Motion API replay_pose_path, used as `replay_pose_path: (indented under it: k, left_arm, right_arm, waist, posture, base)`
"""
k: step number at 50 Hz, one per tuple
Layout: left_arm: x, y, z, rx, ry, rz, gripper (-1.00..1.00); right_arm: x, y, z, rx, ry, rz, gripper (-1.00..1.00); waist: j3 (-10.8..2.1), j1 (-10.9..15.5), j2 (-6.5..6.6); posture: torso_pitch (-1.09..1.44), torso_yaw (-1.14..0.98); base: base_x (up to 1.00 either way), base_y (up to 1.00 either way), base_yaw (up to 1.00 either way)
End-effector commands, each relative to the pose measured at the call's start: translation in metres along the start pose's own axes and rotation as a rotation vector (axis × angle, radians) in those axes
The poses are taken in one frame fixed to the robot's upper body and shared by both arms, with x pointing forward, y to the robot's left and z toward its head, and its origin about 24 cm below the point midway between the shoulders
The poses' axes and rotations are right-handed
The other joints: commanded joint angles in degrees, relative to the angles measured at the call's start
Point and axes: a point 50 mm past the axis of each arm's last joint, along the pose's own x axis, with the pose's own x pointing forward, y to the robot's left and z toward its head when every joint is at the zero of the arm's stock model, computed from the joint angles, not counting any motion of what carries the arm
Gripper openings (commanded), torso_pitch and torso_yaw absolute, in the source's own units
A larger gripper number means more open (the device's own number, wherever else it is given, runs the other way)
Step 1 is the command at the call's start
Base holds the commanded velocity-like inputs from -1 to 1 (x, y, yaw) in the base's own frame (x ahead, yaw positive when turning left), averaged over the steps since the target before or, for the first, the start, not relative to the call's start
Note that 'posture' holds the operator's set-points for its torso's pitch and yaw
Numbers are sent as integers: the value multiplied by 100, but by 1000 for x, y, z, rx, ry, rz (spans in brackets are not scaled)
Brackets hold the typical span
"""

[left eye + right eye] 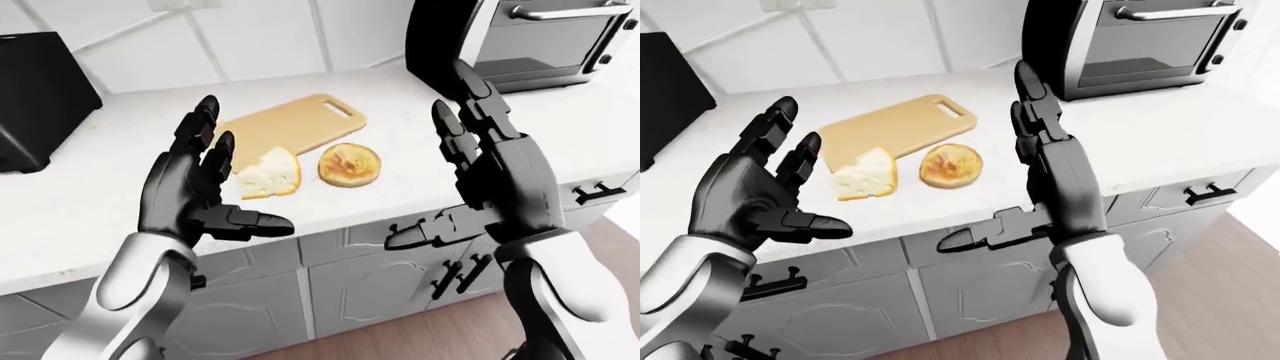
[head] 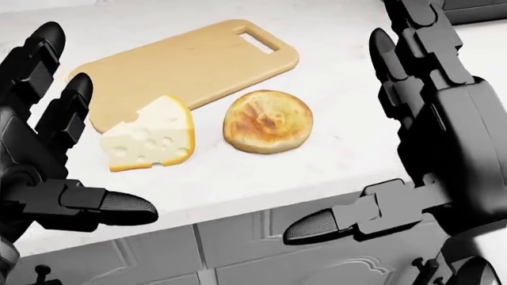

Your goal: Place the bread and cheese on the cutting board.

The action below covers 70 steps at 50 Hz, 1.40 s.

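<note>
We stand at the counter point(image 1: 90, 202) with both hands raised and empty: the left hand point(image 1: 195, 187) and right hand point(image 1: 495, 180) hold their fingers spread, thumbs turned inward, gripping nothing. The cheese point(image 2: 150, 136) lies with a corner overlapping the cutting board point(image 2: 190, 62); the bread point(image 2: 268, 120) sits just beside the board, on the bare counter. We judge no pick has begun; next comes a reach down to either item.

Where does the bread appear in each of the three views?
Left-eye view: bread just right of centre, on the counter.
Head view: centre, below the cutting board.
Right-eye view: left of centre, beside the cheese.
Shared landmark: the board's handle slot, above the bread.
</note>
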Motion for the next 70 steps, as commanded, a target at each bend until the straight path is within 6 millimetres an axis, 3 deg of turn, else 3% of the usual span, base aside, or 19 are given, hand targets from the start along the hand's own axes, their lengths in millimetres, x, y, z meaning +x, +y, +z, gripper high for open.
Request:
replay_pose_path:
  k: [1,4,7,14,17,18,21,25,26,27,40,44,46,48,54,56,57,65,70]
  left_arm:
    - [-1,1,9,11,-62,9,100]
    - [-1,0,9,11,-61,9,100]
    - [-1,1,8,11,-60,9,100]
    - [-2,1,6,10,-58,10,100]
    - [-2,2,6,11,-59,11,100]
    - [-2,2,5,15,-59,11,100]
    - [-2,1,4,17,-57,10,100]
    - [-2,1,4,18,-56,10,100]
    - [-2,1,4,18,-57,11,100]
    - [-2,1,4,17,-57,12,100]
    - [-2,2,4,17,-57,13,100]
    - [-3,2,3,17,-57,13,100]
    - [-3,2,3,17,-56,12,100]
    - [-2,2,3,17,-56,13,100]
    - [-3,2,3,20,-57,11,100]
    - [-3,1,4,21,-57,10,100]
    - [-3,1,4,21,-57,9,100]
    - [-3,2,5,24,-59,10,100]
    - [-3,4,6,21,-61,11,100]
  right_arm:
    - [0,1,9,-4,-62,7,100]
    - [-1,2,9,-12,-74,13,100]
    - [-1,2,9,-15,-73,13,100]
    - [-2,3,8,-22,-74,11,100]
    - [-2,3,8,-33,-73,10,100]
    - [-2,3,5,-52,-52,6,100]
    - [-3,4,4,-50,-50,5,100]
    - [-4,4,3,-55,-48,2,100]
    - [-4,4,3,-56,-48,2,100]
    - [-4,4,3,-55,-48,2,100]
    - [-4,6,3,-60,-51,5,100]
    - [-4,6,3,-59,-51,8,100]
    - [-5,8,2,-59,-50,24,100]
    - [-4,8,2,-55,-48,28,100]
    - [-5,10,1,-45,-43,62,100]
    - [-3,7,2,-35,-25,82,100]
    - [-2,5,5,-54,-26,83,100]
    - [15,-11,32,-186,-62,100,100]
    - [6,0,33,-296,-59,339,100]
  waist:
    - [-45,7,6]
    - [-145,-41,434]
    - [-82,-6,369]
    - [-91,48,-11]
    - [-200,63,-479]
    - [-32,22,-211]
    - [-113,37,-58]
    - [-180,19,-23]
    - [-286,24,-8]
    - [-230,27,3]
    - [-122,160,50]
    - [-57,156,-254]
    - [-156,100,-408]
    - [42,80,-413]
    - [-22,-11,-56]
    - [-136,-69,223]
    - [-58,-37,56]
    - [-113,7,-21]
    - [-145,20,-57]
  posture:
    - [0,0]
    - [0,0]
    - [0,0]
    - [0,0]
    - [0,0]
    - [0,0]
    - [0,0]
    - [0,0]
    - [0,0]
    - [0,0]
    - [0,0]
    - [0,0]
    - [0,0]
    - [0,0]
    - [0,0]
    - [0,0]
    - [0,0]
    - [0,0]
    - [0,0]
  base:
    - [12,0,0]
    - [12,0,0]
    - [13,0,0]
    - [12,0,0]
    - [12,0,0]
    - [0,0,0]
    - [0,0,0]
    - [0,0,2]
    - [0,0,6]
    - [0,0,15]
    - [0,0,45]
    - [0,0,52]
    - [0,12,15]
    - [0,5,0]
    - [0,0,0]
    - [0,0,0]
    - [0,0,0]
    - [0,0,0]
    - [0,0,0]
